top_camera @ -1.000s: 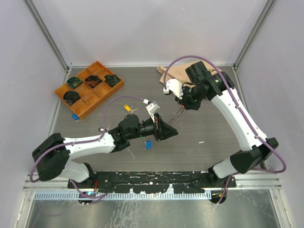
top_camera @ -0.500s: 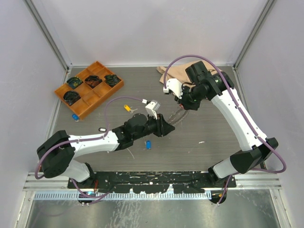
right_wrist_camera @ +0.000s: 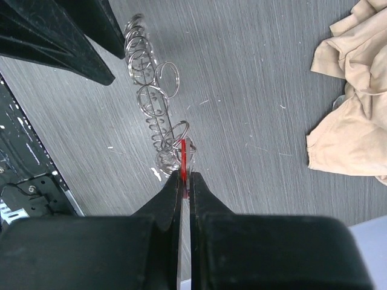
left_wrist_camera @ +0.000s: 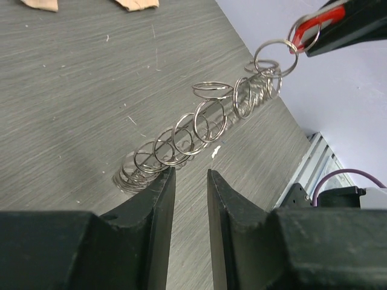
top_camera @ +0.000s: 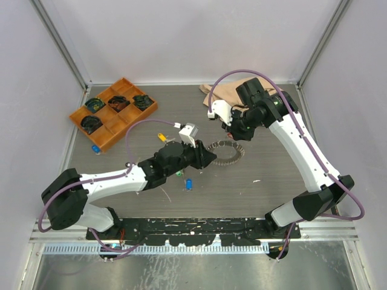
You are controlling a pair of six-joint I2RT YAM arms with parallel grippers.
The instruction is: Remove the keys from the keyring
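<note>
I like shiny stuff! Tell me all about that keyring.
The keyring is shiny silver metal: many small wire loops set around one large ring. Its low end hangs above the table; its top end hangs from a red key pinched in the right tool. The left tool sits by the low end.

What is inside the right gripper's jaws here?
A red key tag, clamped edge-on in the right gripper, with a small silver loop of the keyring hooked at its exposed tip. The rest of the tag and any key blade are covered by its fingers.
</note>
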